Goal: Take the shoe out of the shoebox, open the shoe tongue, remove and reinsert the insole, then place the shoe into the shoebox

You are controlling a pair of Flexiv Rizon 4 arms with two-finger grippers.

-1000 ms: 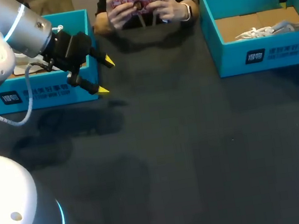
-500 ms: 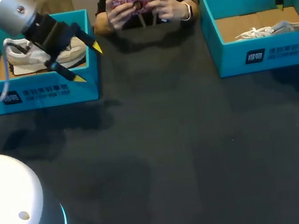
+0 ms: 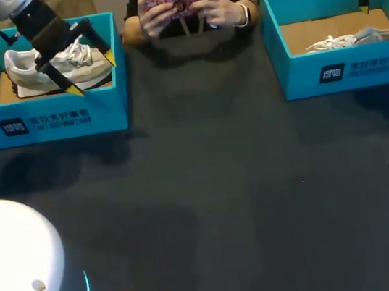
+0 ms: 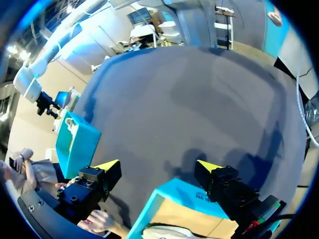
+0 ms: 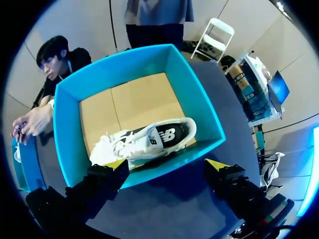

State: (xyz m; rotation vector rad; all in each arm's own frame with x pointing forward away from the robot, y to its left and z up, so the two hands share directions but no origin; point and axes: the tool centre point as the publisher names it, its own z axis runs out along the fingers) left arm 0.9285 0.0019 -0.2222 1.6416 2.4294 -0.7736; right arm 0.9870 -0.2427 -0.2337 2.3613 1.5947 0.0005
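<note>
Now that the left end effector (image 3: 93,74), spread wide, hangs right over the shoe (image 3: 22,72) instead of out front above the counter (image 3: 215,186), the shoe's still sitting in its shoebox (image 3: 52,121), so I'd guess the grab's next.

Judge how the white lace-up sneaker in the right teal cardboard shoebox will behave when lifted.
The white lace-up sneaker looks soft-sided, so its upper would probably give under a pinch. Its loose laces may dangle and snag the teal cardboard shoebox wall. It seems to stand on its sole, so rolling looks unlikely.
</note>
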